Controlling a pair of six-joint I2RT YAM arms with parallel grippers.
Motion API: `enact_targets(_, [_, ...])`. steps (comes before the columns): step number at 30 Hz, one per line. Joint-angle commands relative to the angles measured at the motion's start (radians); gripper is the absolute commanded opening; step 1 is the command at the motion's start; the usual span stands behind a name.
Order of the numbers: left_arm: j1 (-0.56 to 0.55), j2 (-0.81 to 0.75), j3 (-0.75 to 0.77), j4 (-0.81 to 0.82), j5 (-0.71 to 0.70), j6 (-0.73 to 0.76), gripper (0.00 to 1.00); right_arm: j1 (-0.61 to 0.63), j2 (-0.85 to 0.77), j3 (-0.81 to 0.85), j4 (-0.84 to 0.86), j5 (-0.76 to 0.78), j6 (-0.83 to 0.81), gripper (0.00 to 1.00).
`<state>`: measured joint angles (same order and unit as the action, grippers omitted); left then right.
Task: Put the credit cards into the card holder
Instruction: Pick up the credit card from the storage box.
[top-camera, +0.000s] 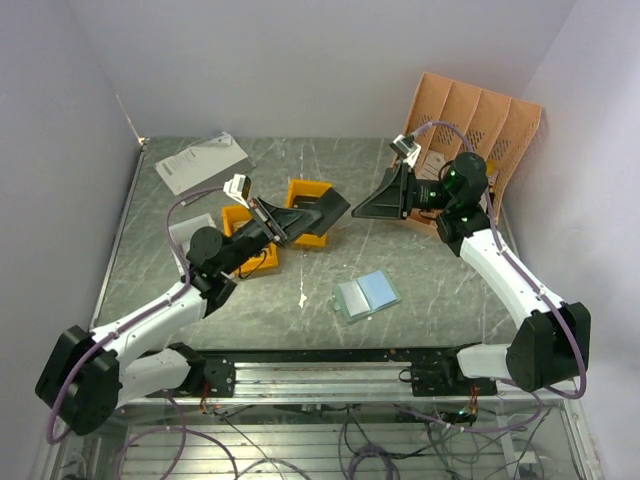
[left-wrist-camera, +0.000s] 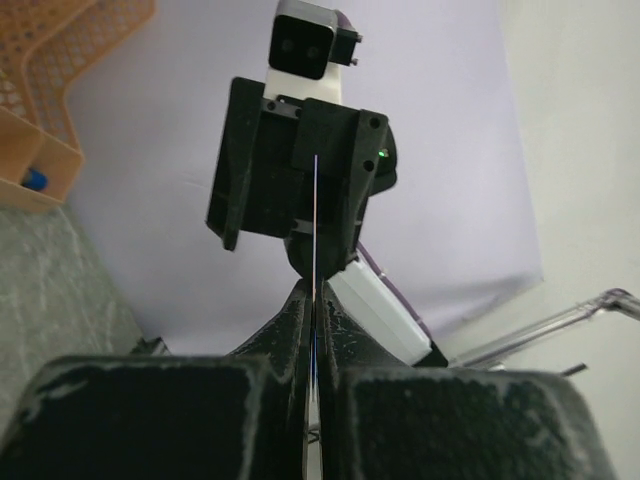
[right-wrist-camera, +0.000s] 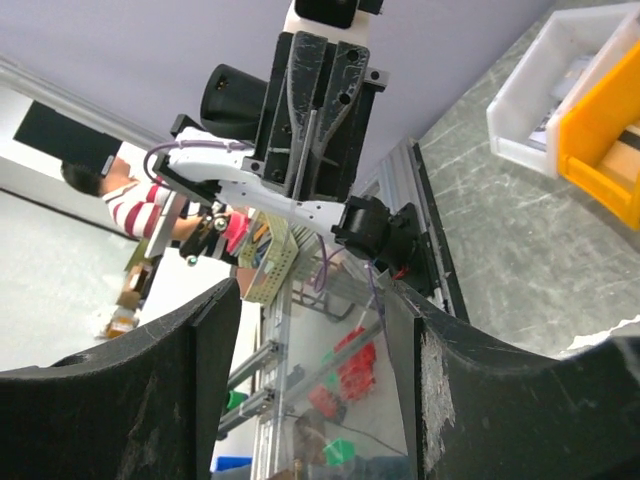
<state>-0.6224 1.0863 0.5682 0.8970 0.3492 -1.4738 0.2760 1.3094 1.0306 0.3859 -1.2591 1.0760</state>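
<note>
The card holder (top-camera: 367, 294) lies open on the table in front of the arms, its light blue inside up. A thin credit card (left-wrist-camera: 315, 215) shows edge-on, pinched between the jaws of my left gripper (left-wrist-camera: 314, 292), which is shut on it. That left gripper (top-camera: 338, 206) hangs above the table, pointing right. My right gripper (top-camera: 362, 208) faces it tip to tip with a small gap between them. In the right wrist view the right gripper (right-wrist-camera: 310, 300) stands wide open, nothing between its fingers, and the left gripper (right-wrist-camera: 318, 95) is straight ahead.
Orange bins (top-camera: 308, 190) and a white bin (top-camera: 184, 232) sit under and behind the left arm. A flat grey object (top-camera: 200, 162) lies at the back left. The peach desk organiser (top-camera: 480, 125) leans at the back right. A small white scrap (top-camera: 302, 298) lies near the card holder.
</note>
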Motion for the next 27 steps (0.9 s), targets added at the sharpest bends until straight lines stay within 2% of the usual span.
enact_targets(1, [-0.053,-0.043,0.011,-0.125,-0.17,0.169,0.07,0.028,-0.016,-0.023,0.144,0.006,0.11,0.59])
enact_targets(5, [-0.121,-0.088,0.029,-0.187,-0.283,0.258,0.07,0.052,-0.007,-0.023,0.286,0.009,0.199,0.59])
enact_targets(14, [-0.23,-0.107,-0.003,-0.085,-0.462,0.315,0.07,0.07,0.022,-0.061,0.256,0.055,0.183,0.52])
enact_targets(17, [-0.264,-0.092,0.002,-0.064,-0.504,0.34,0.07,0.075,0.027,-0.079,0.366,0.065,0.255,0.44])
enact_targets(20, [-0.295,-0.068,0.008,-0.035,-0.527,0.366,0.07,0.078,0.036,-0.093,0.427,0.075,0.296,0.32])
enact_targets(23, [-0.314,-0.044,0.017,-0.023,-0.537,0.386,0.07,0.078,0.046,-0.116,0.496,0.09,0.346,0.15])
enact_targets(25, [-0.321,-0.033,0.019,-0.023,-0.541,0.393,0.07,0.079,0.049,-0.131,0.545,0.096,0.375,0.0])
enact_targets(27, [-0.324,-0.032,0.017,-0.03,-0.541,0.399,0.08,0.079,0.046,-0.139,0.581,0.094,0.386,0.0])
